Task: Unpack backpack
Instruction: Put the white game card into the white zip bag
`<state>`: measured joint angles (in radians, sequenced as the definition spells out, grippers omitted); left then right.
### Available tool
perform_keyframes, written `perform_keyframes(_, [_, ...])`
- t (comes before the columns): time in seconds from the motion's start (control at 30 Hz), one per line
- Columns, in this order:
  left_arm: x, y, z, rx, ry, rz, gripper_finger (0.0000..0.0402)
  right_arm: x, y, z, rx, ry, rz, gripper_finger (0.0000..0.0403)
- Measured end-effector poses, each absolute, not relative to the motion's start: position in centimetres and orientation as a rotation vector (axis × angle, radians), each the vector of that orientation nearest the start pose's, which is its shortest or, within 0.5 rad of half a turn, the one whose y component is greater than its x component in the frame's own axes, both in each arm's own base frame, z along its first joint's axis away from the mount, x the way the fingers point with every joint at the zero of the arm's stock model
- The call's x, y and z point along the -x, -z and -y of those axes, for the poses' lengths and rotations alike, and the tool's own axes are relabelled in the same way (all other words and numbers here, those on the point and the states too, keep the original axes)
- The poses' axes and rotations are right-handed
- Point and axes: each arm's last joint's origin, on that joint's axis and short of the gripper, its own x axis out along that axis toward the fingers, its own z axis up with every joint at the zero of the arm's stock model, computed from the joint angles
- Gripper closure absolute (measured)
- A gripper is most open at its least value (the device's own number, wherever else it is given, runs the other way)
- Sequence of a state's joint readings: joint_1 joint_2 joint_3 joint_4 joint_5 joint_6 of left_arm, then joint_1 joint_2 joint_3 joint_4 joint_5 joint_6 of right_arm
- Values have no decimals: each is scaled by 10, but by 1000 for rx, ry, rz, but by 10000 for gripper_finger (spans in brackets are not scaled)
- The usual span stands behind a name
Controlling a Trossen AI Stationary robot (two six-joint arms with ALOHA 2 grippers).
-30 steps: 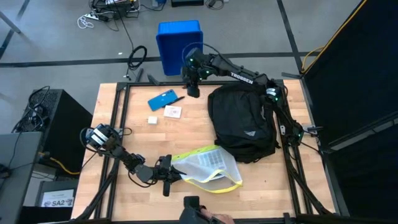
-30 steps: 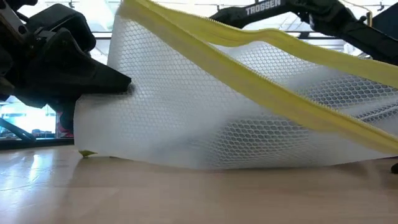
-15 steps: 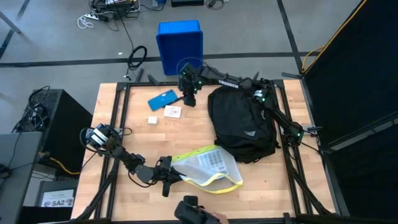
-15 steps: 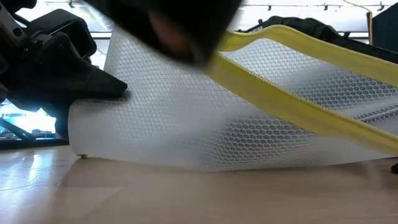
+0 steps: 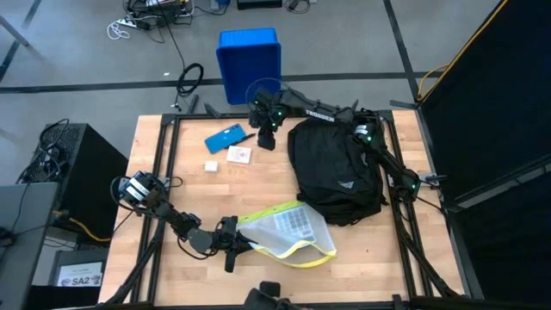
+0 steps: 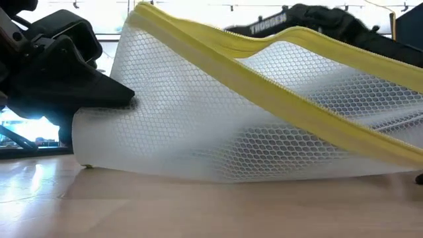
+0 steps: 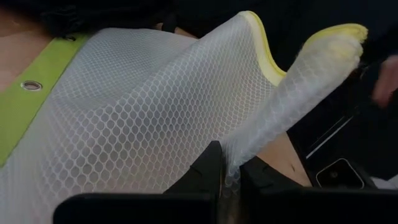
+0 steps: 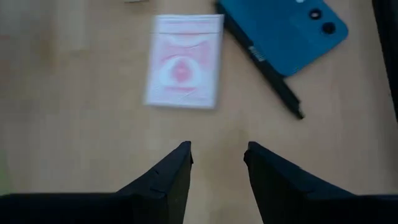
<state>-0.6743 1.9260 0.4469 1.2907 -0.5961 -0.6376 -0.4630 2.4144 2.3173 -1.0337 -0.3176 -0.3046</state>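
Observation:
The black backpack (image 5: 336, 168) lies flat on the table's right half. In front of it lies a white mesh pouch (image 5: 288, 228) with a yellow zipper band (image 6: 284, 99); its underside rests on the wood. My left gripper (image 5: 234, 243) is shut on the pouch's left end. My right gripper (image 5: 265, 140) hangs open near the far edge, left of the backpack, tipped down over bare wood (image 8: 217, 155). Just beyond its fingertips lie a pink card deck (image 8: 183, 68), a black pen (image 8: 261, 65) and a blue phone (image 8: 283, 28). It touches nothing. My left gripper pinches the pouch's mesh near its left end (image 7: 239, 158) between its two fingers (image 6: 109, 92). The fingers come about level from the table's left. The held end stands raised, while the pouch's bottom (image 6: 218, 173) lies on the table and the mesh sags slack.
A small white block (image 5: 211, 166) lies left of the card deck (image 5: 238, 154). A blue bin (image 5: 249, 56) stands on the floor past the far edge. A dark object (image 5: 269, 288) shows at the near edge. Bare wood lies between the small items and the pouch.
My right gripper has come down toward the table beside the pen and card deck and tipped more steeply downward. A dark blurred thing crossed the low view half a second ago and is gone now. My left gripper and the pouch have kept still.

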Motion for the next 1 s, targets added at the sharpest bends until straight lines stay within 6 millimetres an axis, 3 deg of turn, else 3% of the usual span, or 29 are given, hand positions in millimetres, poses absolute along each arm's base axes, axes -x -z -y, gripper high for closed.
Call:
perform_keyframes(0.2, [-232, -95, 165, 458, 33, -170, 363, -442, -284, 179, -126, -85, -1057, 279])
perform_keyframes(0.53, [-231, -95, 168, 392, 134, -201, 225, -409, -374, 105, 2, -176, -924, 292])
perform_keyframes(0.77, [-226, -93, 169, 402, 289, -264, 157, -409, -381, 82, 17, -216, -916, 293])
perform_keyframes(1.0, [-208, -108, 156, 417, 309, -238, 149, -411, -378, 78, 14, -221, -927, 296])
